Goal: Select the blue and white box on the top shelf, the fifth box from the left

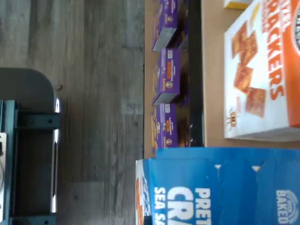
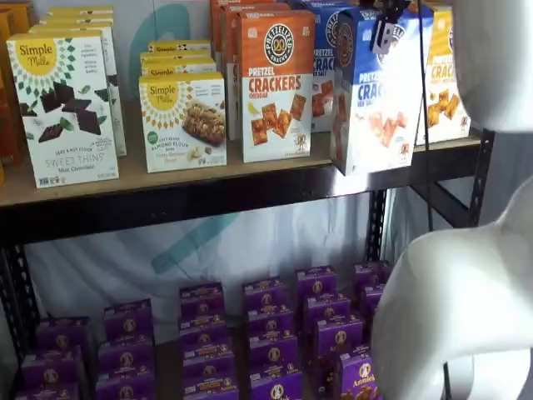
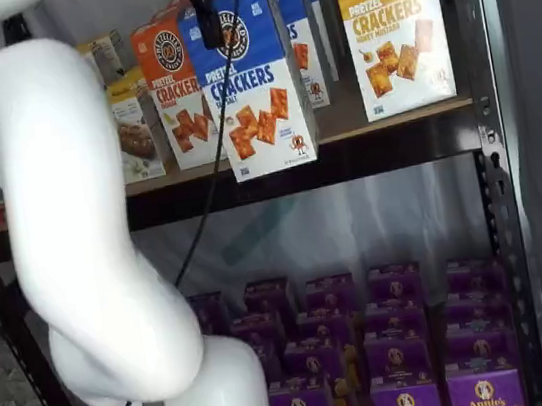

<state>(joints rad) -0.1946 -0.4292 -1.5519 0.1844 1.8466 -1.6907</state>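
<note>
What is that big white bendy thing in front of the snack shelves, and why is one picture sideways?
The white bendy thing is a robot arm. Its job is to fetch boxes from shelves. Two pictures come from cameras standing in front of the shelves. The sideways one comes from a camera on the arm's wrist, looking down at the wooden floor.

The arm's end effector has two black fingers. They are shut on the top of the blue and white box of crackers, which is pulled out past the front of the top shelf and tilted. Beside it stands an orange cracker box, further along a yellow one, and other snack boxes too. Lower down sit many small purple boxes.
</note>
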